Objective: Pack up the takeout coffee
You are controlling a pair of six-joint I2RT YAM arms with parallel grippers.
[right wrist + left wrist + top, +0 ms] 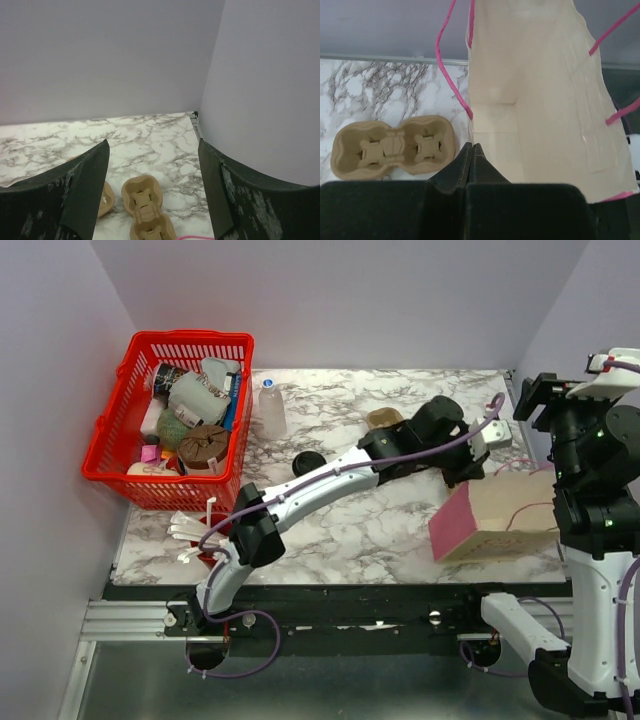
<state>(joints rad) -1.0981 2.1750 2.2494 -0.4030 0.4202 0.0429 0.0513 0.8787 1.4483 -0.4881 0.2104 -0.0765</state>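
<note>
Coffee cup [385,418] sits well away from left pincer [472,148] | left pincer squeezed together right at paper bag [540,100] rim | right pincer [153,146] spread wide, cup carrier [147,212] far below

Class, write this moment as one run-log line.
left fingers: shut at paper bag mouth | right fingers: open, empty | cup carrier: beside bag, empty
</note>
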